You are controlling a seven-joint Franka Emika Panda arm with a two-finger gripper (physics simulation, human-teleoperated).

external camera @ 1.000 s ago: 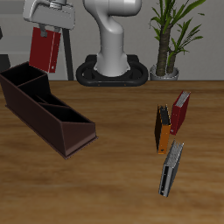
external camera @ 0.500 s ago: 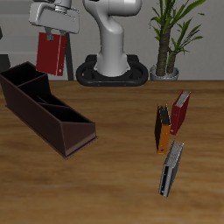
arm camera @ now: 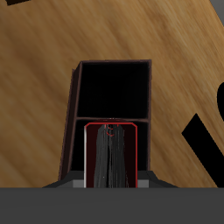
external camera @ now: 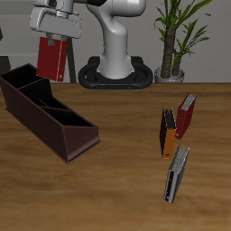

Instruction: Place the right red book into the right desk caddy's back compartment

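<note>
My gripper (external camera: 52, 40) is shut on the right red book (external camera: 51, 60), which hangs upright in the air above the far end of the right desk caddy (external camera: 54, 122), a long dark maroon box with dividers. The book's bottom edge is a little above the caddy's rim. In the wrist view the book (arm camera: 112, 156) shows edge-on over the caddy (arm camera: 70, 114). The squarish back compartment (arm camera: 112, 87) lies open and dark just beyond the book. In the exterior view that compartment (external camera: 20, 83) is at the caddy's far end.
A darker red book with a pale edge (external camera: 186, 115), an orange-and-black book (external camera: 168, 132) and a grey book (external camera: 177, 173) stand together on the table, well away from the caddy. The robot base (external camera: 114, 72) and a potted plant (external camera: 176, 41) stand at the back.
The gripper with the red book has shifted slightly toward the robot base and a little lower. The book now hangs straighter than a second ago.
</note>
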